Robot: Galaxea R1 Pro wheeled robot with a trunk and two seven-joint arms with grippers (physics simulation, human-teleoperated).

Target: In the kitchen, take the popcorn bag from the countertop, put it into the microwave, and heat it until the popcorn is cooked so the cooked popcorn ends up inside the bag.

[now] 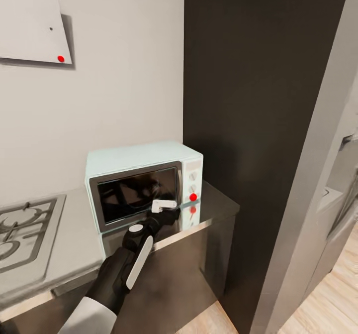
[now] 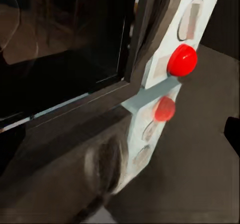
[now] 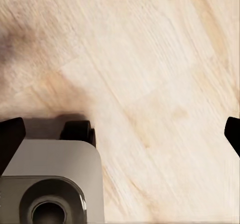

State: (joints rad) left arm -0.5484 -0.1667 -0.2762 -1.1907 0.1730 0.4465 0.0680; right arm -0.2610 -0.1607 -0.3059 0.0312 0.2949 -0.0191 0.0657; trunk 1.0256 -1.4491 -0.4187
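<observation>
The mint-blue microwave (image 1: 141,184) stands on the grey countertop (image 1: 74,244) with its dark glass door shut. A red round button (image 1: 193,197) sits low on its white knob panel. My left gripper (image 1: 166,207) is held up against the door's lower right corner, just left of that button. In the left wrist view the button (image 2: 182,60) and its reflection in the worktop lie close ahead of my left gripper (image 2: 120,139), whose fingers are spread open with nothing held. My right gripper (image 3: 120,134) hangs open over the wooden floor. The popcorn bag is out of view.
A gas hob (image 1: 25,229) is set in the countertop left of the microwave. A tall dark-sided fridge (image 1: 258,125) rises close on the microwave's right. A white wall cabinet (image 1: 30,20) hangs at the upper left. The robot's base (image 3: 50,184) is below the right gripper.
</observation>
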